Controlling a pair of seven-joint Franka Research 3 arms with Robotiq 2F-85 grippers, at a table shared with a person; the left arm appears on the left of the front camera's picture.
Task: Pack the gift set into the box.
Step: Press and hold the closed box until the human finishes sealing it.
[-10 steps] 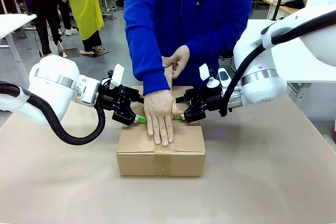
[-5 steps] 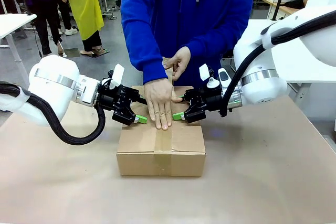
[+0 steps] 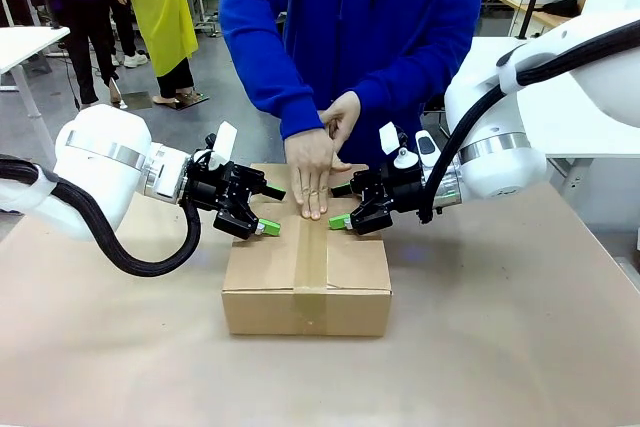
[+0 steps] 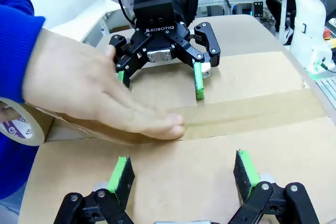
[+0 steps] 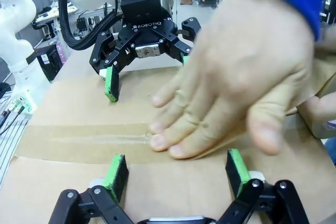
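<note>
The brown cardboard box [image 3: 306, 297] sits mid-table with its flaps closed and a strip of brown tape [image 3: 310, 257] along the top seam. The gift set is hidden. My left gripper [image 3: 270, 210] is open, its green pads resting on the left flap [image 4: 79, 182]. Opposite it, my right gripper [image 3: 340, 205] is open on the right flap [image 5: 68, 182]. A person's hand [image 3: 312, 175] presses the tape flat between them at the far end of the lid. My own left gripper [image 4: 184, 174] faces the right gripper [image 4: 160, 80]; my own right gripper [image 5: 176, 170] faces the left gripper [image 5: 147, 72].
The person in a blue sleeve [image 3: 270, 57] stands at the far edge, holding a roll of tape [image 4: 18, 124] behind the box. Brown table surface [image 3: 500, 347] lies open around the carton. Other people and tables stand farther back.
The person's hand has slid along the tape from the near part of the lid to its far end. Both grippers have stayed where they were.
</note>
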